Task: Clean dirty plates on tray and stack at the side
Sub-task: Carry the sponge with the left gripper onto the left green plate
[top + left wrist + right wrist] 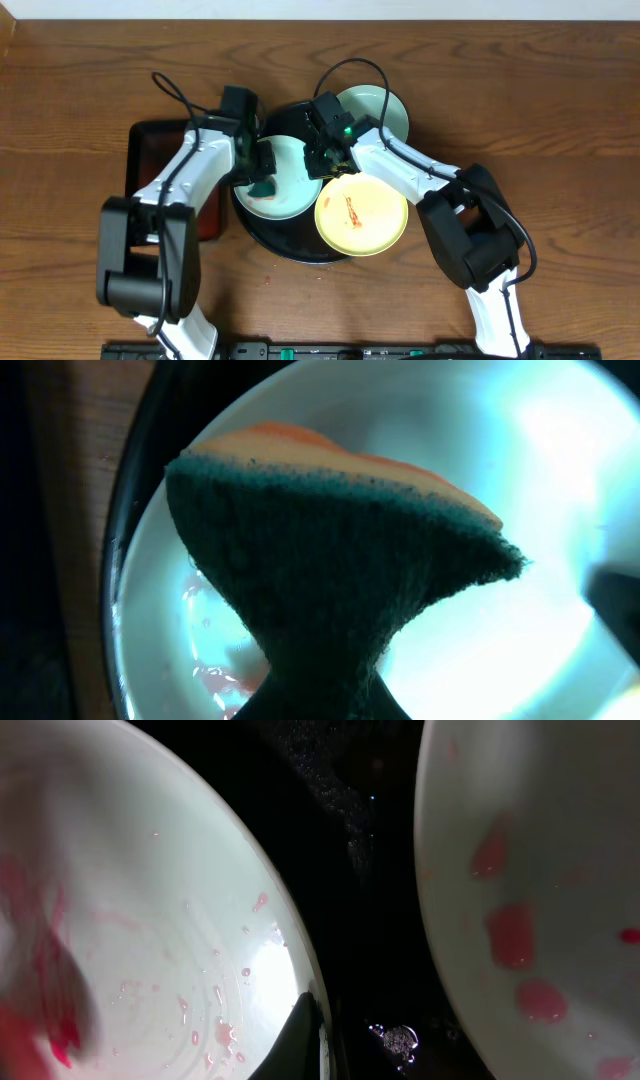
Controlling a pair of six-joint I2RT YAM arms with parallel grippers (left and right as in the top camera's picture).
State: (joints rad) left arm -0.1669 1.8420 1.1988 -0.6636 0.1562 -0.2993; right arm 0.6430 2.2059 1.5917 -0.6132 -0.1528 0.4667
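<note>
Jaws of left gripper [262,168] pinch a sponge [330,590] over smeared green plate [298,188] on round tray [290,248]; right gripper [325,150] jaws at its rim, shut; red-streaked yellow plate [360,215] and second green plate [385,108] on tray too, none stacked on tabletop [560,120].

The big round black tray [268,243] lay flat on the worktop. On its left side lay a pale green plate [292,188], wet and shiny, with red smears. The other green plate [385,108] stuck out over the back right rim. The yellow plate [362,215], smeared red, hung over the front right rim.
</note>
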